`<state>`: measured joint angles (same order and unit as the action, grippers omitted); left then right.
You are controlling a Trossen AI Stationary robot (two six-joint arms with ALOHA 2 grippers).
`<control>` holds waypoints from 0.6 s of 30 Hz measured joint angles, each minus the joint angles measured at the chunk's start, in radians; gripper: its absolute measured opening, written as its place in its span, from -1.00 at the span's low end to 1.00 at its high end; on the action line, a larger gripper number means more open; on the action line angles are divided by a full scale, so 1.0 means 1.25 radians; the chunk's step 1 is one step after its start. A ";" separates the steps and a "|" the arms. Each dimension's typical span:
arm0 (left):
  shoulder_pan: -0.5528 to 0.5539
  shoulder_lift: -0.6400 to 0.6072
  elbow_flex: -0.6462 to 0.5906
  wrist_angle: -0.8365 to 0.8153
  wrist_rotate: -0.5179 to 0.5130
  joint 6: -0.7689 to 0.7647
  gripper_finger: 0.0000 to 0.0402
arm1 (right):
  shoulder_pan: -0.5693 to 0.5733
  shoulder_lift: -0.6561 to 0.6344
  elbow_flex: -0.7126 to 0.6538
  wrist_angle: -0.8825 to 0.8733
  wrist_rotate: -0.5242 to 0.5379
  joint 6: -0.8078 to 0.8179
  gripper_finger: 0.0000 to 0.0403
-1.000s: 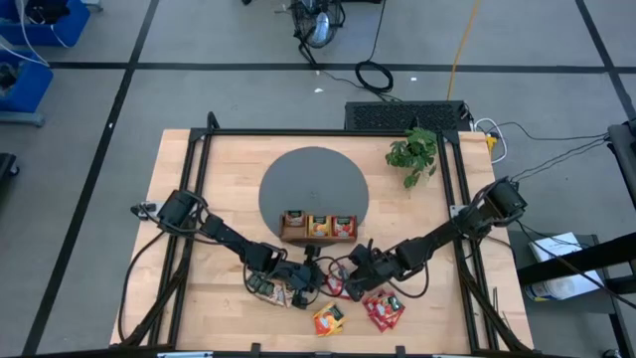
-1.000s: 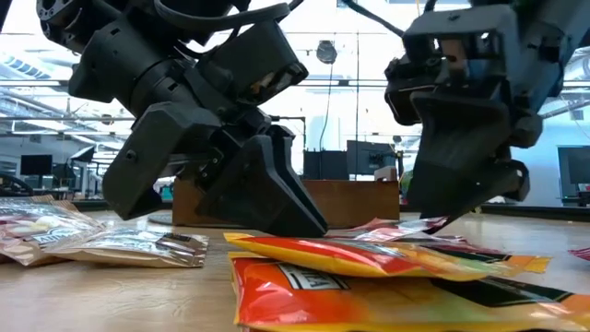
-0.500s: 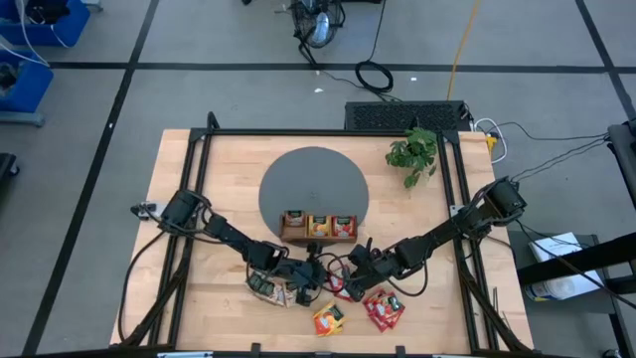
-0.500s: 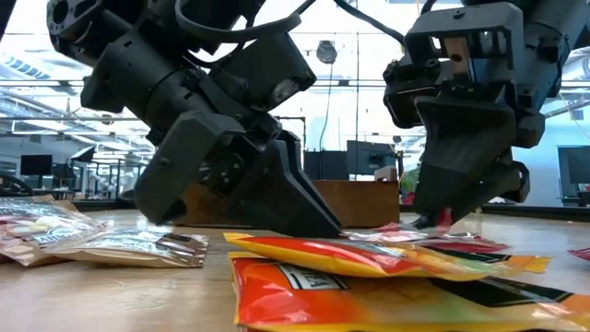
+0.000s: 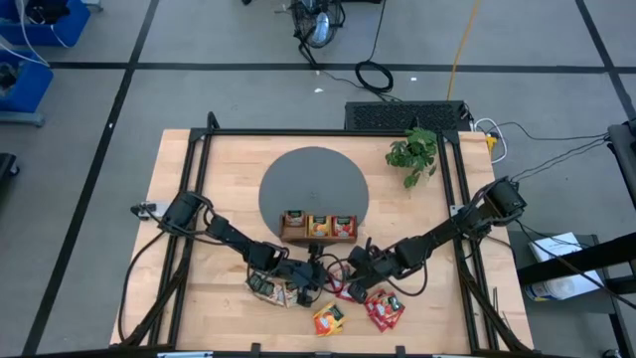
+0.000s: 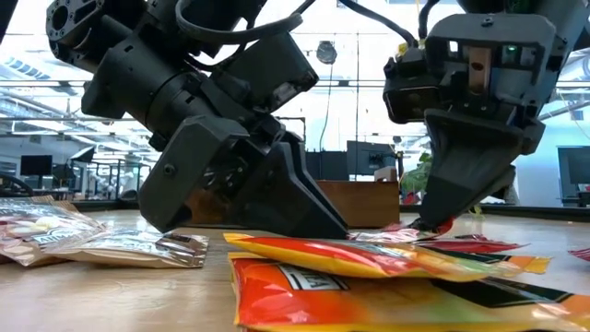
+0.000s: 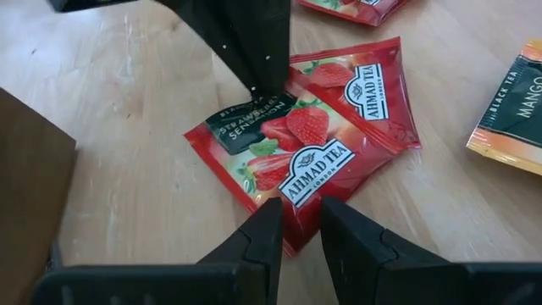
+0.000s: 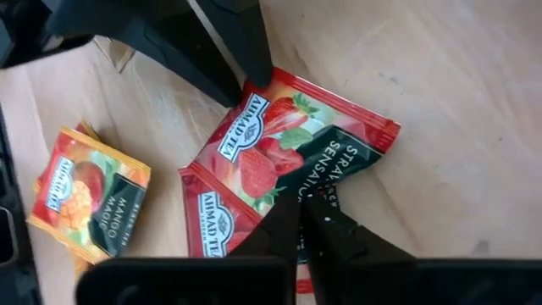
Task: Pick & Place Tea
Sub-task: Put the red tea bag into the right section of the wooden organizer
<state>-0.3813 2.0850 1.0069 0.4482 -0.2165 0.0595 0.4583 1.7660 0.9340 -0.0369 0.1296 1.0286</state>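
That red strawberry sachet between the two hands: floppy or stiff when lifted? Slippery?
Likely floppy: the red strawberry sachet is a thin flat packet lying partly on another one. Probably slippery, since its film looks glossy. Probably light, so the left hand or right hand may push it sideways.

worktop [image 5: 209, 169] with round mat [image 5: 313, 182] at centre rear; plant [image 5: 413, 152] right of the mat; three-compartment tray [image 5: 318, 227] on the mat's front edge, sachets in each compartment; loose tea sachets [image 5: 330, 318] lie on the worktop in front of the tray; left claw [image 5: 310, 283] and right claw [image 5: 350, 281] close together over two overlapping sachets just in front of the tray; further sachets [image 5: 266, 288] left of the left claw, others [image 5: 385, 309] right of and in front of the right claw.
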 joint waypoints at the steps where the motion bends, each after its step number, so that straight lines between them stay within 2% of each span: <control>1: 0.000 0.000 0.000 -0.002 0.000 0.007 -0.56 | 0.000 0.000 0.000 -0.001 0.000 -0.010 -0.98; 9: -0.027 -0.057 -0.002 -0.095 -0.017 0.035 -0.56 | -0.010 -0.013 0.000 -0.039 0.004 -0.068 -1.00; 13: -0.064 -0.125 -0.002 -0.153 -0.037 0.027 -0.56 | -0.010 -0.042 0.000 -0.041 0.024 -0.102 -1.00; 18: -0.113 -0.154 -0.002 -0.209 -0.074 0.017 -0.56 | -0.011 -0.095 0.002 -0.045 0.040 -0.146 -1.00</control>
<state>-0.5221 1.8921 1.0050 0.1863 -0.3094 0.0814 0.4446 1.6474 0.9360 -0.0928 0.1794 0.8461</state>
